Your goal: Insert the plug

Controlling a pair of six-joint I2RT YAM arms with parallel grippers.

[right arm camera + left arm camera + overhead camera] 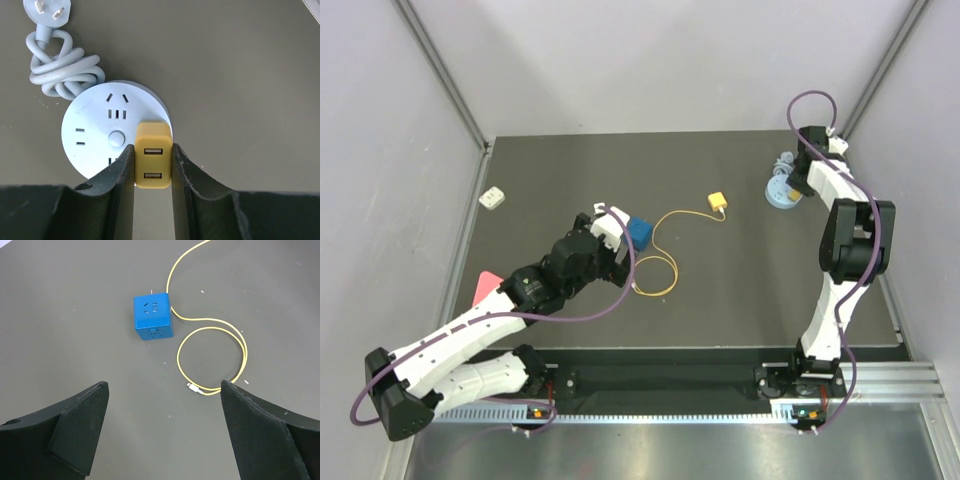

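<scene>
- Dark grey tabletop (740,300) between pale walls, seen from above, with two white and black arms reaching in from the near edge. Where is the plug?
- The plug (718,203), a small yellow block, is at a round socket hub (95,135) on the far right. The right arm holds it. Another yellow block lies flat a little right of centre, and its thin yellow cable (178,360) runs just beside a blue cube, curls into one loop and ends in a small pale tip (193,387) lying loose.
- What about the left pincer?
- The left pincer (164,390) hangs above the tabletop with its fingers spread wide, holding nothing. The blue cube, with socket slots on its top and side faces, sits beyond the fingers. The cable loop lies near the right finger.
- And the right one?
- The right pincer (153,146) is at the far right, pinching the plug, which has no cable and shows two slots on its face. That block overlaps the edge of the pale hub. Whether it is pushed in cannot be told. A grey cord (62,72), tied into a bundle, lies beside the hub.
- Anything else?
- A small white object (493,198) near the left edge, and a pink thing (488,285) partly hidden by the left arm.
</scene>
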